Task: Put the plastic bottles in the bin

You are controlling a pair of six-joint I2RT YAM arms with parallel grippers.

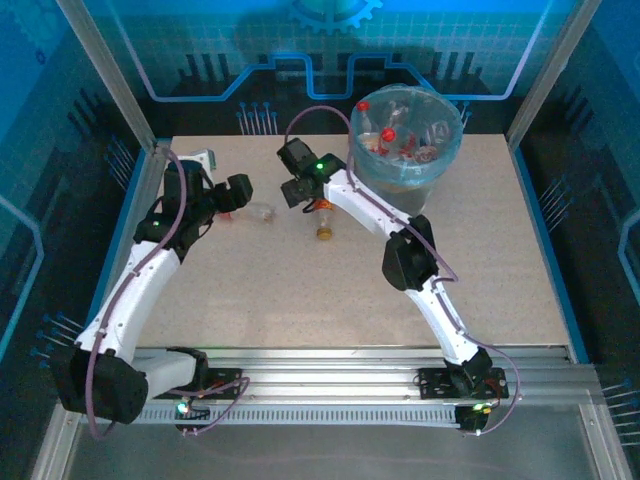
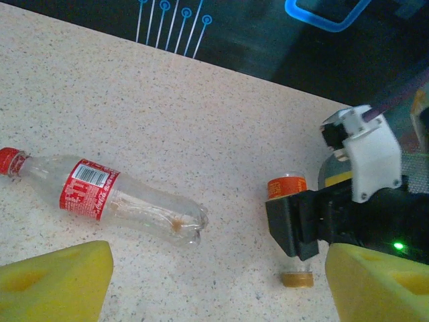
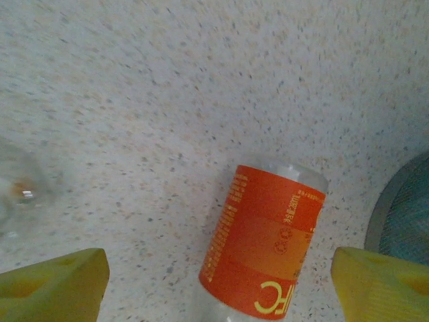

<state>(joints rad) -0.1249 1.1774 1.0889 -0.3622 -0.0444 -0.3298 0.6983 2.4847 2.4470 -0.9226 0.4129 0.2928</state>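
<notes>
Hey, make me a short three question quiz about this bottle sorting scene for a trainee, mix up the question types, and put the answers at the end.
1. True or false: the red-labelled bottle lies on its side on the table.
2. Which bottle sits between the pads of the right gripper? A) the red-labelled bottle B) the orange-labelled bottle C) a green-labelled one
3. Fill in: in the top view, ___ bottles lie on the table outside the bin.
Key: 1 true; 2 B; 3 two.
</notes>
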